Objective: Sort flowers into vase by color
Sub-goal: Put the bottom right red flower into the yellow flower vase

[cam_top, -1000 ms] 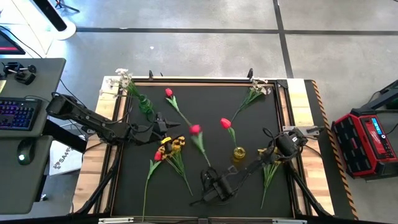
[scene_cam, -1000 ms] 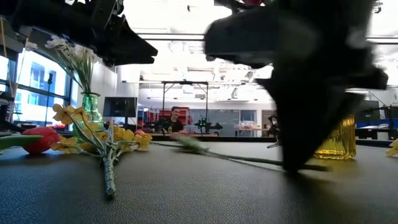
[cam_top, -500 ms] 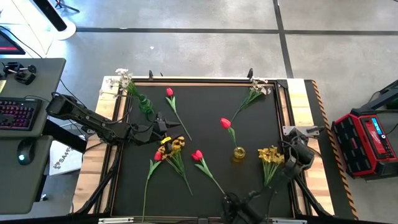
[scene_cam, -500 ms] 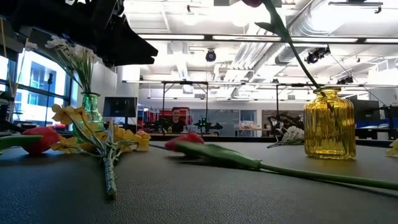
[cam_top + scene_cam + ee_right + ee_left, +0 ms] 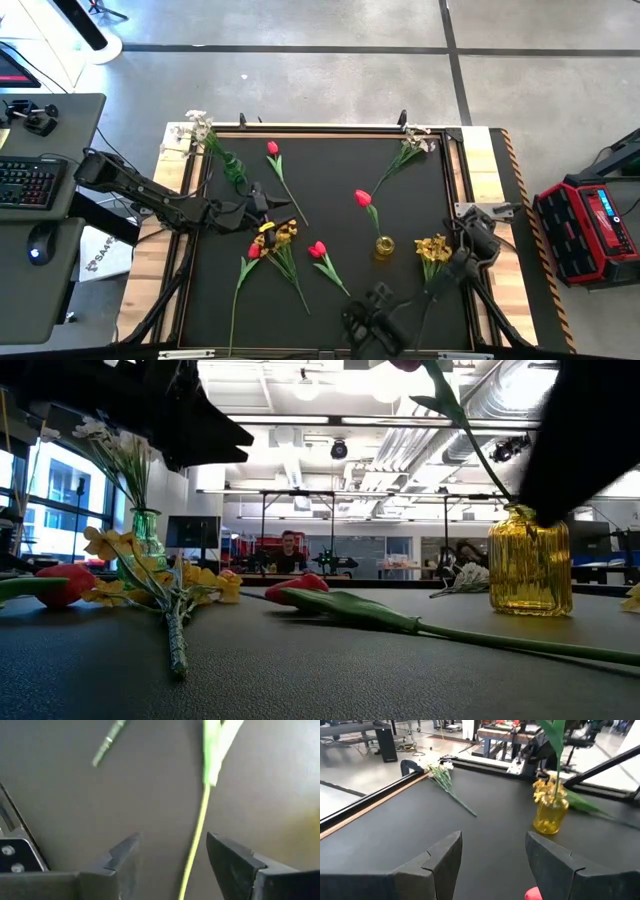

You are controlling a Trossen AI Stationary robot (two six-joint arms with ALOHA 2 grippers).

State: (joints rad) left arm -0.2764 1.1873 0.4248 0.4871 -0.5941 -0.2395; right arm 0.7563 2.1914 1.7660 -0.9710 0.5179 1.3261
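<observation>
Right gripper (image 5: 362, 318), fingers (image 5: 235, 857) apart and empty, above the green stem of a loose red tulip (image 5: 317, 249). Stem running diagonally, head pointing away from the gripper, left of the yellow vase (image 5: 384, 247). Another red tulip (image 5: 362, 198) standing in that vase. Left gripper (image 5: 282, 205), spread, left of the vase. No readable writing.

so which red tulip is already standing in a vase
The red tulip with its stem in the yellow glass vase. The other three red tulips lie flat on the black table.
</observation>
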